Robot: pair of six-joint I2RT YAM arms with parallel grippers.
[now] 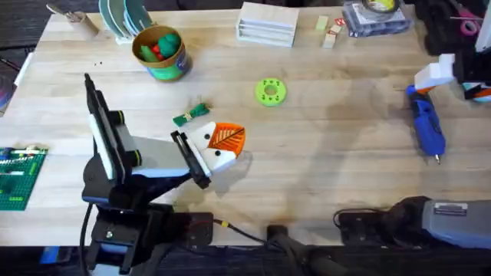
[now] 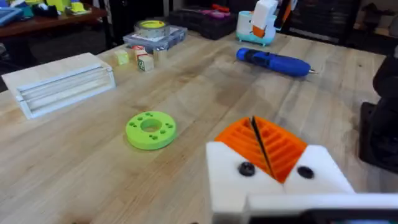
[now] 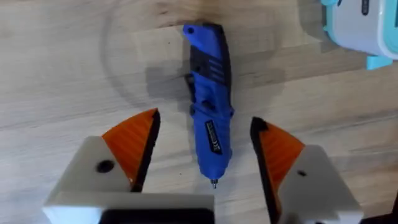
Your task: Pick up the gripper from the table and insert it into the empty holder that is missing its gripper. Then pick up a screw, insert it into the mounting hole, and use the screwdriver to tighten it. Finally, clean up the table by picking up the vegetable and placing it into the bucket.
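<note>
Risk: my right tool (image 3: pixel 205 155), open astride the screwdriver (image 3: pixel 208 102) near the counter's right edge, could roll it; left tool (image 2: pixel 264 149) closed, empty.

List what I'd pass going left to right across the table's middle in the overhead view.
Green brick plate → left gripper → green ring disc → screwdriver.

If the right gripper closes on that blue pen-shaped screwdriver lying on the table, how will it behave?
The blue pen-shaped screwdriver looks rigid, so it probably won't flex. Its rounded body may roll if nudged sideways. The right gripper straddles it with fingers open, and the smooth plastic might slip.
</note>
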